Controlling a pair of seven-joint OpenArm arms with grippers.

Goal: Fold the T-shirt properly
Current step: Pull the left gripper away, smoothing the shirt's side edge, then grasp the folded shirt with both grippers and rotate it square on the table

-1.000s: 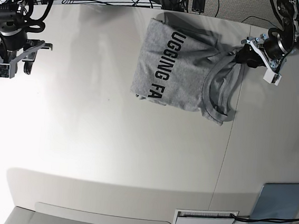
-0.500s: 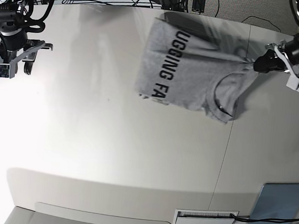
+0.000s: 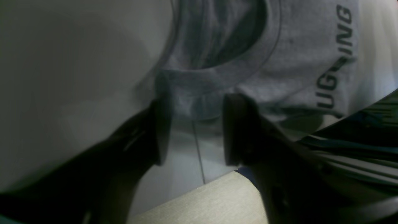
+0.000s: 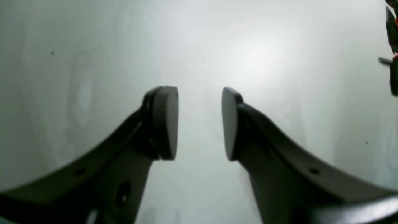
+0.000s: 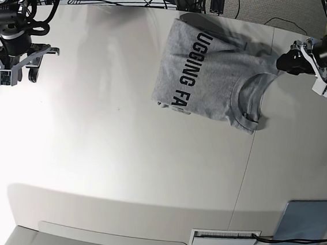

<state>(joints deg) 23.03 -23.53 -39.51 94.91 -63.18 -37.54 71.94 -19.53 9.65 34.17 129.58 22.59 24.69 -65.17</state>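
A: Seeing the T-shirt (image 5: 214, 75) lying half-folded on the far side of the table (image 5: 120, 153), lettering up. Judging it soft, light and limp, likely sagging wherever lifted.

B: Noting the left gripper (image 3: 192, 130) parted just beside the collar (image 3: 248, 71), holding nothing. Spotting the right gripper (image 4: 199, 124) gaping too, well apart over bare tabletop. Favouring pinching at the shoulders, both layers together.

Black block capitals are printed on the T-shirt (image 5: 214, 75) — "UGGING" in one row and "FA" in the next, as read in the base view. Only "UG" and "ING" are legible in the left wrist view — a crease hides the letters between.
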